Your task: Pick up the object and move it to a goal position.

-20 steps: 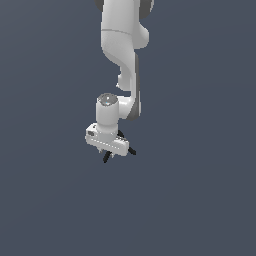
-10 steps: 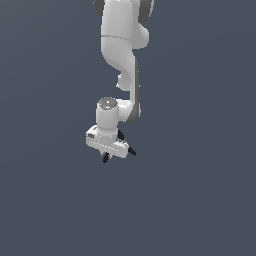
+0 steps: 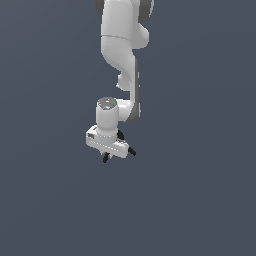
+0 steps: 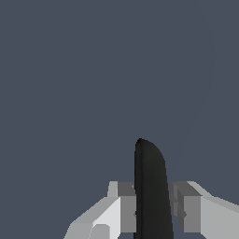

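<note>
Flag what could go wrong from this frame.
1. In the wrist view, the grey fingers clamp a thin dark object only at its lower part; it could pivot or slip during transport.
2. No goal marker shows in either view, so placement cannot be checked.

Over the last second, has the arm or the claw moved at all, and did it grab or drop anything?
The claw drifted slightly down in the exterior view. The dark object sits between its fingers in the wrist view; nothing visibly grabbed or released. Arm pose and plain grey background look unchanged.
</note>
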Motion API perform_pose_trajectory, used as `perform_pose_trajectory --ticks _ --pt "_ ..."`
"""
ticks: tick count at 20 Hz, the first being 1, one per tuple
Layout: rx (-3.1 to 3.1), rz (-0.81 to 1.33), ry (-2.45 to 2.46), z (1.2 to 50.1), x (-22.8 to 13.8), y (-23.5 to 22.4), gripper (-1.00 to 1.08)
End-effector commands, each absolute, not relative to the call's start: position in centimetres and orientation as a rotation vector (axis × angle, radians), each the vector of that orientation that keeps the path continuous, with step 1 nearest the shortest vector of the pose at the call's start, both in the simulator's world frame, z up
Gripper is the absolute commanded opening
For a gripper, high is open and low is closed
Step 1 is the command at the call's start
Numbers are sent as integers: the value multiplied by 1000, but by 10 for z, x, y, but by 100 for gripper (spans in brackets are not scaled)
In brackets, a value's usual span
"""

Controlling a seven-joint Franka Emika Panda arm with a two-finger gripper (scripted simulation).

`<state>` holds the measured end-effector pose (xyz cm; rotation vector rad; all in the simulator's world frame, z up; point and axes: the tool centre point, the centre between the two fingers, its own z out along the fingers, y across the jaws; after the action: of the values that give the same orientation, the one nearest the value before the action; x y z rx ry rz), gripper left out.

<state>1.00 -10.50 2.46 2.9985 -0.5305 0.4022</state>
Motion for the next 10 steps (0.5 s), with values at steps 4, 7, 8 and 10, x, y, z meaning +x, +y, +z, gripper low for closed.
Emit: perform_pose_trajectory --ticks 4,7,8,10 --pt "2998 405 -531 40 14 -112 -100" --pt "2998 405 -531 56 17 -119 -100" --pt "2998 405 -530 62 19 -121 -100" --pt "2998 405 -530 76 22 -128 -100"
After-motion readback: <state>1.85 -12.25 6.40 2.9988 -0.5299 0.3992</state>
